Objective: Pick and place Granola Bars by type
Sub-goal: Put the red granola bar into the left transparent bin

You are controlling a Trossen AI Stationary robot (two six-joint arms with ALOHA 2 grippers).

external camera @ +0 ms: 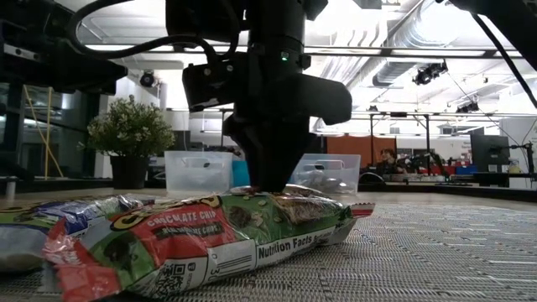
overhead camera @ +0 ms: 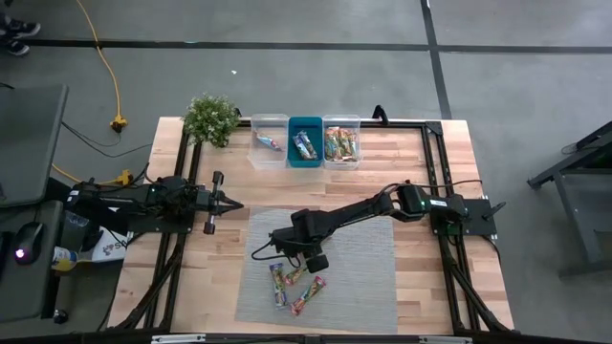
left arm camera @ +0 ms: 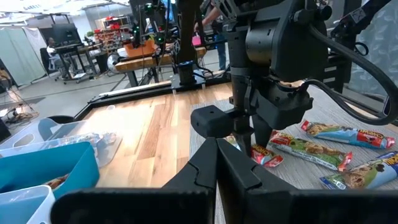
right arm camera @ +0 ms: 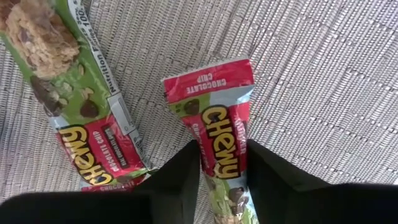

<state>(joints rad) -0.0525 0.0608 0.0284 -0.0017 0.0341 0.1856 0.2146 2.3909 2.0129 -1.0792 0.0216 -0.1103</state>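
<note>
Granola Bars (overhead camera: 294,285) lie loose on the grey woven mat (overhead camera: 368,287) at the near edge of the bench (overhead camera: 421,191), and the right end effector (right arm camera: 224,163) is down among them, its two dark fingers (right arm camera: 177,180) pinching a red-and-green Chewy bar (right arm camera: 219,124) from either side. A second Chewy bar (right arm camera: 74,99) lies just beside it on the mat, its far end cut off at the frame edge. In the low view a green chocolate-chip bar (external camera: 218,231) fills the foreground and hides where the fingers meet the wrapper; the arm's dark body blocks most of the middle. Further out, the left end effector (overhead camera: 225,202) waits over bare wood at the left side of the mat; whether it is spread or pressed together, I cannot tell. At the far edge stand three bins in a row: a clear bin (overhead camera: 269,141), a teal bin (overhead camera: 305,143) and another clear bin (overhead camera: 341,141), each holding bars too small to sort by type. A potted plant (overhead camera: 210,118) sits just left of them.
</note>
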